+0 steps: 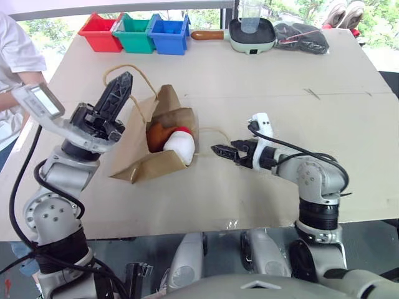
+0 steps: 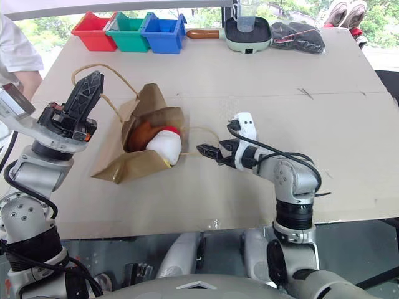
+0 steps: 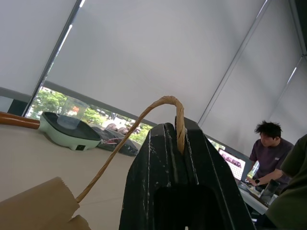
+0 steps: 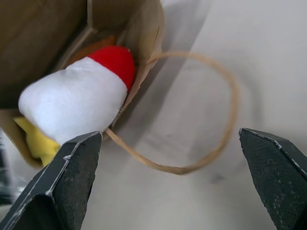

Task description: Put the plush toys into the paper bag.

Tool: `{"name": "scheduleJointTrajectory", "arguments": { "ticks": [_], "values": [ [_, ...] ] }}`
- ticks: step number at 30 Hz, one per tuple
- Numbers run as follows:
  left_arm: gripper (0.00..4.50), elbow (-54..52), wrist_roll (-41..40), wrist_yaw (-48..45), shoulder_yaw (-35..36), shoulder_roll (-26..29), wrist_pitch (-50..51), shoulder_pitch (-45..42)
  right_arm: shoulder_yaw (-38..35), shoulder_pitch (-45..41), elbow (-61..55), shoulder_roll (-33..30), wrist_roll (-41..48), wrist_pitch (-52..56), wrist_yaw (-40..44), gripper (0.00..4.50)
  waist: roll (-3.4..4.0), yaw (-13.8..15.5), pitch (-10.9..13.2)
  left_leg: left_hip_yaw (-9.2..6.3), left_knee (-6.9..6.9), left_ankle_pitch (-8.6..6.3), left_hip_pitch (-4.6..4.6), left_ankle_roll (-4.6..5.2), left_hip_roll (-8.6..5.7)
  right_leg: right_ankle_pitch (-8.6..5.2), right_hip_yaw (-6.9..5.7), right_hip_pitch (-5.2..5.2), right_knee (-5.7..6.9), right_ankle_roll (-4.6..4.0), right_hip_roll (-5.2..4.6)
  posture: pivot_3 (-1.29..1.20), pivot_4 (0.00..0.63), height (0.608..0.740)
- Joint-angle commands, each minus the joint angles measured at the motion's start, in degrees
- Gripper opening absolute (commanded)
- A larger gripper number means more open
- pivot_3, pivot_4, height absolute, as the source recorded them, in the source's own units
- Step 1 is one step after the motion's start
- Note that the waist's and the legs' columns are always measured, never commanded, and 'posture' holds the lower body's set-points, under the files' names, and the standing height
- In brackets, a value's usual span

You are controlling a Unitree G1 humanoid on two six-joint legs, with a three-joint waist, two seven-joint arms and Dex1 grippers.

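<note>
The paper bag (image 1: 159, 140) lies on its side on the desk (image 1: 262, 87), mouth toward the right gripper (image 1: 218, 150). Inside sit the brown plush (image 1: 157, 132) and white rocket plush (image 1: 179, 146) (its yellow end (image 4: 36, 139) shows from the right wrist). The left gripper (image 3: 180, 143) has its jaws clamped on one raised handle (image 3: 139, 124); the right's jaws gape wide, holding nothing, near the other handle (image 4: 211, 120).
</note>
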Motion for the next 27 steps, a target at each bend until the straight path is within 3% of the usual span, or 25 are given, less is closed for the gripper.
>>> {"name": "scheduleJointTrajectory", "arguments": {
  "ticks": [1,3,6,10,11,15,19,23,27],
  "values": [
    [0.00,-2.6,-1.6,-0.1,1.4,0.3,-1.0,0.2,0.8,-1.3,2.0,0.3,1.9,-1.4,-0.8,4.08,0.00,0.1,0.0,-0.01,0.00,0.00,-0.02,0.00,0.00,0.00,-0.01,0.00,-0.01,0.00,-0.01,0.00,0.150,0.740],
    [0.00,-2.8,-1.7,0.0,1.9,0.4,-1.2,0.4,1.3,-1.2,3.5,0.2,2.5,-2.2,-0.7,3.57,0.00,0.1,0.0,0.00,0.00,0.00,-0.03,0.00,-0.01,0.00,-0.01,0.01,-0.04,0.00,-0.02,0.00,0.150,0.740],
    [0.00,-3.3,-1.7,0.1,2.4,0.3,-1.5,1.2,-0.6,-1.4,4.4,1.8,5.7,-3.5,0.2,2.33,0.00,0.0,0.0,0.01,-0.01,0.00,-0.03,0.00,-0.01,0.00,-0.01,0.00,-0.05,0.00,-0.02,0.00,0.150,0.740],
    [0.00,-3.6,-1.8,0.2,2.5,0.1,-1.7,1.8,-0.8,-1.5,4.0,1.8,8.3,-7.1,1.3,0.23,0.00,0.0,0.0,0.00,-0.03,0.00,-0.02,0.00,0.01,0.00,-0.01,0.00,-0.05,0.00,0.00,0.00,0.150,0.740],
    [0.00,-3.5,-1.7,0.3,2.5,0.1,-1.8,1.8,-1.7,-1.7,3.3,2.2,10.4,-7.4,2.1,0.07,0.00,0.0,0.0,0.00,-0.03,0.00,-0.03,0.00,0.01,0.00,-0.01,0.00,-0.05,0.00,0.00,0.00,0.150,0.740],
    [0.00,-1.8,-2.6,2.1,2.8,-0.4,-2.7,-1.0,-8.6,-5.1,-1.3,4.8,24.5,-6.3,4.9,0.07,0.01,0.0,0.0,-0.01,-0.03,0.00,-0.03,0.00,0.01,0.00,-0.01,0.00,-0.05,0.00,0.00,0.00,0.150,0.740],
    [0.00,2.3,-2.2,4.2,3.2,0.0,-3.5,-6.2,-14.7,-12.1,-3.2,5.4,39.3,-4.8,-1.7,0.07,0.01,0.2,0.0,-0.05,0.00,0.00,-0.03,0.00,0.01,0.00,-0.05,0.02,-0.04,0.01,0.00,0.00,0.150,0.740],
    [0.00,9.3,5.5,5.4,0.0,1.5,-3.8,-12.1,-15.3,-18.1,-4.2,2.5,45.9,-5.6,-10.5,0.07,0.01,-0.1,0.0,-0.05,-0.03,0.00,-0.02,0.00,0.01,0.00,-0.05,0.00,-0.01,0.00,0.05,0.00,0.150,0.740],
    [0.00,17.2,14.3,4.0,-6.7,2.2,-2.6,-17.0,-14.7,-19.6,-4.5,-2.0,46.4,-5.9,-18.2,0.07,0.01,0.2,0.0,-0.03,-0.07,0.00,-0.04,0.01,-0.01,0.00,-0.04,0.00,-0.04,0.00,0.06,0.00,0.150,0.740]
  ]
}}
